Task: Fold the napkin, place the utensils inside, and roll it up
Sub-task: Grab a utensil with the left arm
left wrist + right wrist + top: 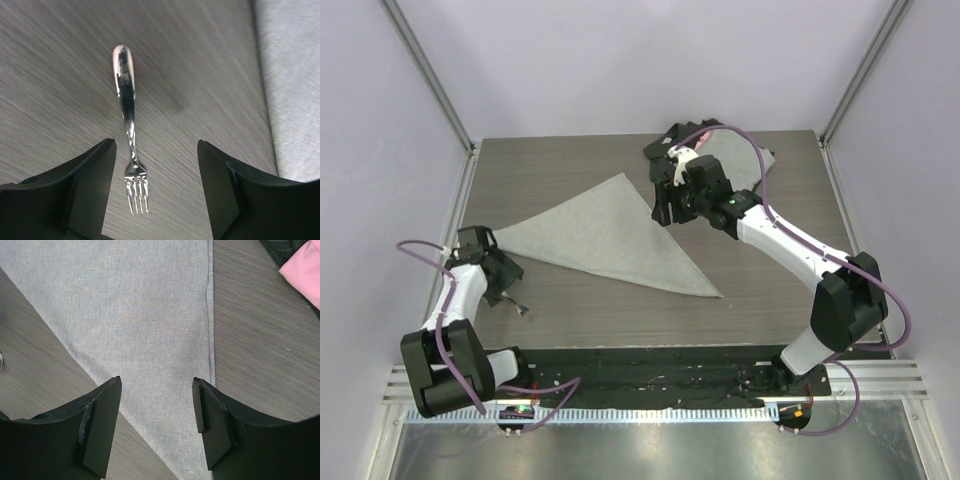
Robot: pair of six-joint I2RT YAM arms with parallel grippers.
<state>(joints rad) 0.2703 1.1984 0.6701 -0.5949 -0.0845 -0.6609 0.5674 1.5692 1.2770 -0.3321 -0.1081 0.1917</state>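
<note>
The light-grey napkin [610, 235] lies flat on the wooden table, folded into a triangle. A small silver fork [523, 308] lies on the bare wood at the left, just off the napkin's left corner. My left gripper [508, 290] hangs over it, open. In the left wrist view the fork [131, 135] has its tines between the two fingers, nearer the left one, touching neither, and the left gripper [156, 150] holds nothing. My right gripper [665, 208] hovers open over the napkin's slanting right edge. In the right wrist view the right gripper [156, 385] is empty above the napkin [140, 315].
A stack of folded cloths [720, 160], black, pink and grey, sits at the back right, just behind the right gripper; its pink cloth [302, 272] shows in the right wrist view. Metal frame posts stand at the table's left and right edges.
</note>
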